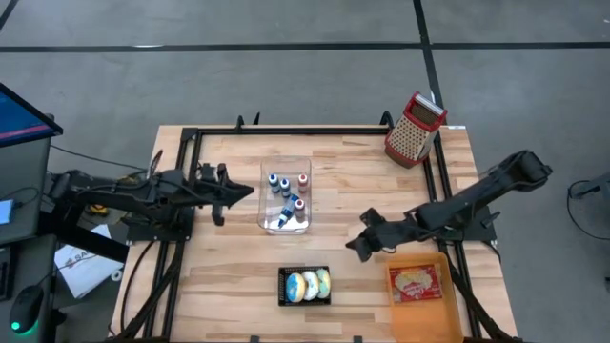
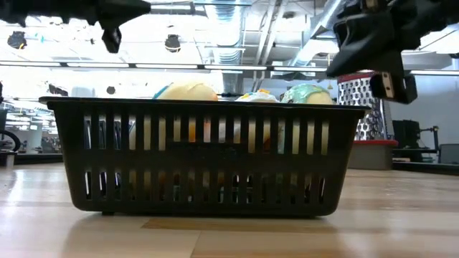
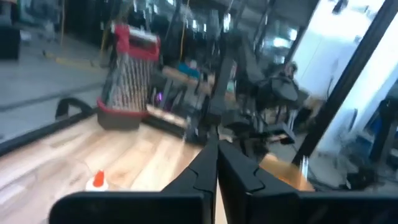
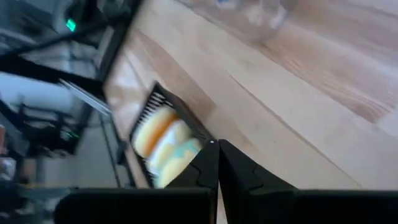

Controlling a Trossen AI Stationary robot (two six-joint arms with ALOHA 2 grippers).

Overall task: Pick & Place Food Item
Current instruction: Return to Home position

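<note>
- Well, my right pincer is closed, fingers pressed together on nothing. It hangs above the table, near the orange bin and the black basket.
- Just beside that pincer, at the table's right near corner, the orange bin holds the red popcorn bag, which lies flat inside.
- At the middle of the near edge sits the black basket, apart from the orange bin, with iced round pastries in a row inside.
- My left pincer is also closed and empty, raised over the table's left side and pointing at the clear tray.
- That tray, mid-table, holds small bottles with blue and red caps.
- A red-trimmed metal grater stands at the far right corner, well apart.
</note>
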